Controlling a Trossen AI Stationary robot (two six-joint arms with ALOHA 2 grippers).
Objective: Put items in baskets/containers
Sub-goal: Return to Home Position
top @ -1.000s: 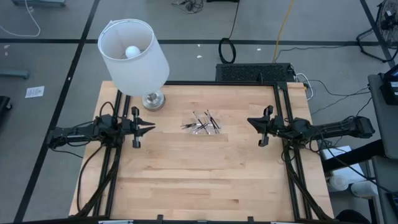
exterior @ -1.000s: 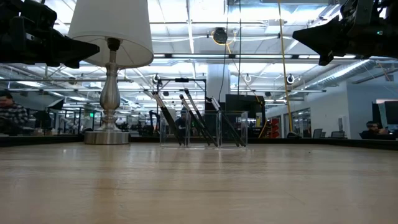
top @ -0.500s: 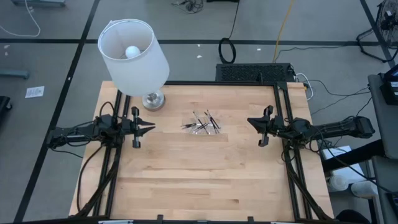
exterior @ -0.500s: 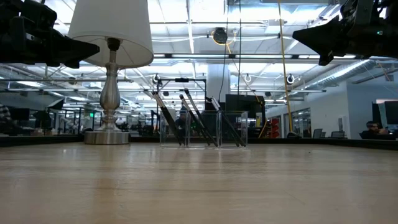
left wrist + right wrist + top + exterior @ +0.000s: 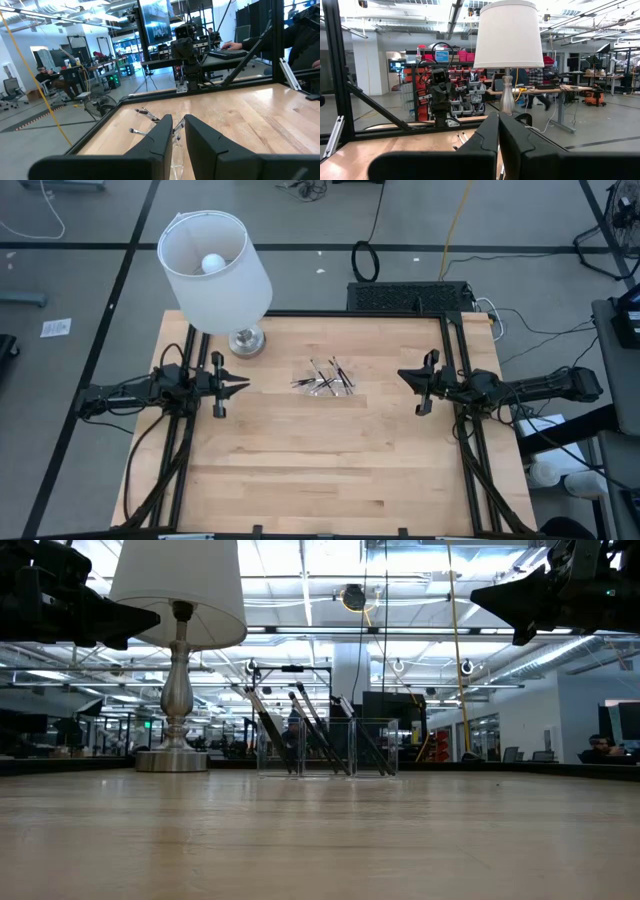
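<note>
Both arms are parked out at the sides. The left gripper hangs over the left edge of the light wooden table, fingers just a narrow slit apart, holding nothing. The right gripper mirrors it on the right, fingers pressed together, also empty. The small clear shallow plastic tray sits mid-table, a bit toward the back, well apart from both grippers. The thin dark brush-like sticks with lighter tips are all in it, leaning at a slant and poking above the rim in the low view. The white-shaded lamp with a silver base stands at the back-left corner, near the tray. Bare wood runs from the tray to the front edge, and a black frame lines the back and sides.
</note>
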